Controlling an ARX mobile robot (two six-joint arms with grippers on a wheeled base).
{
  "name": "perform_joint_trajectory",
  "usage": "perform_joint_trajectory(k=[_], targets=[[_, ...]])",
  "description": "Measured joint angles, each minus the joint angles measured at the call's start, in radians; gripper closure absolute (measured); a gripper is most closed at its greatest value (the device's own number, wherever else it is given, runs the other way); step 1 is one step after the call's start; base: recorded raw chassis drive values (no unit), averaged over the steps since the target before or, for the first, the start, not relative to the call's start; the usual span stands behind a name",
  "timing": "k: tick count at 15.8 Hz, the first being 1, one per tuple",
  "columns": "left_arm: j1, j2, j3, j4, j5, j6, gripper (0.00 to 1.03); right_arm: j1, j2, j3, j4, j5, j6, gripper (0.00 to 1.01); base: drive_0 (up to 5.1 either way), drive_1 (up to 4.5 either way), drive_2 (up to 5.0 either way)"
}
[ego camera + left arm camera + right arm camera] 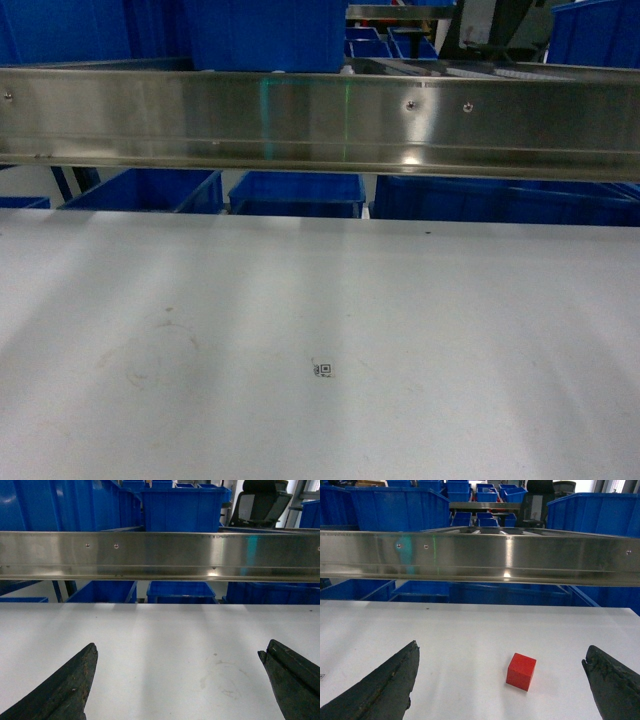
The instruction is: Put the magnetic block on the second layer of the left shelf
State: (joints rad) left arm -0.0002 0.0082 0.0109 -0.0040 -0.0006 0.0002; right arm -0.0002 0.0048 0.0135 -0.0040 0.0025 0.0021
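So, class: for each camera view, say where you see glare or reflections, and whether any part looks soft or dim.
Head view: dim and soft overall, with a green streak and bright spots reflected on the steel rail. Left wrist view: cyan glare on the rail's right part; open left gripper fingers dark. Right wrist view: green glare at the rail's left; red block crisp on the white table, between the open right gripper fingers.

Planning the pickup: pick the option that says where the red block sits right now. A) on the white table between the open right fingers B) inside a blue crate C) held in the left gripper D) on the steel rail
A: the right wrist view shows the red block resting on the white table, between the spread fingers of the right gripper, untouched.
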Motion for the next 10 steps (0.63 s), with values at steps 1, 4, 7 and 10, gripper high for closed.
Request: perform_joint_trajectory(k=[1, 4, 7, 10], targets=[[0.000, 0.000, 0.000, 0.000, 0.000, 0.000, 0.05, 0.000, 0.000, 0.000, 0.000, 0.000, 0.000, 0.03, 0.0, 0.00, 0.0], [0.000, 0.000, 0.000, 0.000, 0.000, 0.000, 0.05, 0.000, 0.000, 0.000, 0.000, 0.000, 0.000, 0.03, 0.0, 0.00, 0.0], [0.000, 0.000, 0.000, 0.000, 0.000, 0.000, 0.05, 0.000, 0.000, 0.000, 0.000, 0.000, 0.000, 0.03, 0.0, 0.00, 0.0], [0.000, 0.000, 0.000, 0.000, 0.000, 0.000, 0.05, 0.000, 0.000, 0.000, 0.000, 0.000, 0.000, 0.03, 0.0, 0.00, 0.0]])
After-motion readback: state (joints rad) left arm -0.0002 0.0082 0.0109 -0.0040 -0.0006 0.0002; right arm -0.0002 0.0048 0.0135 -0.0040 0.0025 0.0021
